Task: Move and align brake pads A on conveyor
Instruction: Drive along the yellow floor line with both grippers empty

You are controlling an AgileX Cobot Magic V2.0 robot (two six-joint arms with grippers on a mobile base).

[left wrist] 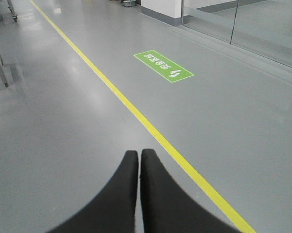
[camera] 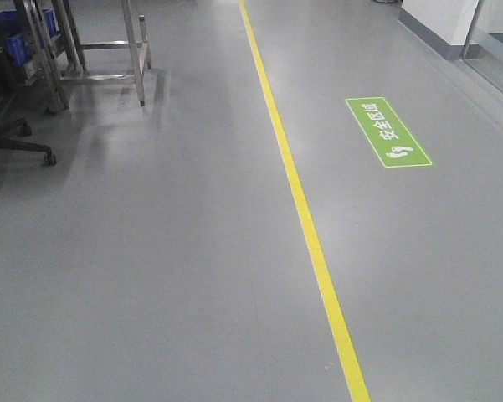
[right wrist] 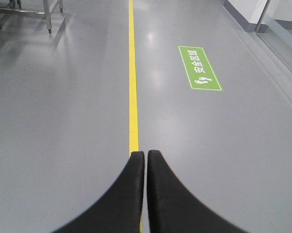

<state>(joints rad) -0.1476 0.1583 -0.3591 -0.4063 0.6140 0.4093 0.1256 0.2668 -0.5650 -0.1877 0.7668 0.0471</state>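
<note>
Our left gripper (left wrist: 139, 155) has its two black fingers pressed together with only a hairline seam between them, and it holds nothing. Our right gripper (right wrist: 146, 155) is the same: tips meeting, empty. Both hang over the bare grey floor (camera: 151, 268). A yellow line (right wrist: 133, 73) runs away from just beyond the right fingertips, and in the left wrist view it passes just to the right of the left fingertips. Farther out, on the right side of that line, lies a green floor sign (camera: 388, 132).

Neither the brake pads nor the conveyor shows in any view, so we cannot say where they lie. We judge we have yet to reach them. From the name alone we expect the pads to be stiff, flat, dense for their size and not fragile. We would grip each across its short width near the middle.

The floor is wide open ahead. The far left corner holds steel table legs (camera: 139, 59), a chair base (camera: 25, 149) and blue bins (camera: 17, 43). A glass wall (left wrist: 262, 29) bounds the far right edge.
</note>
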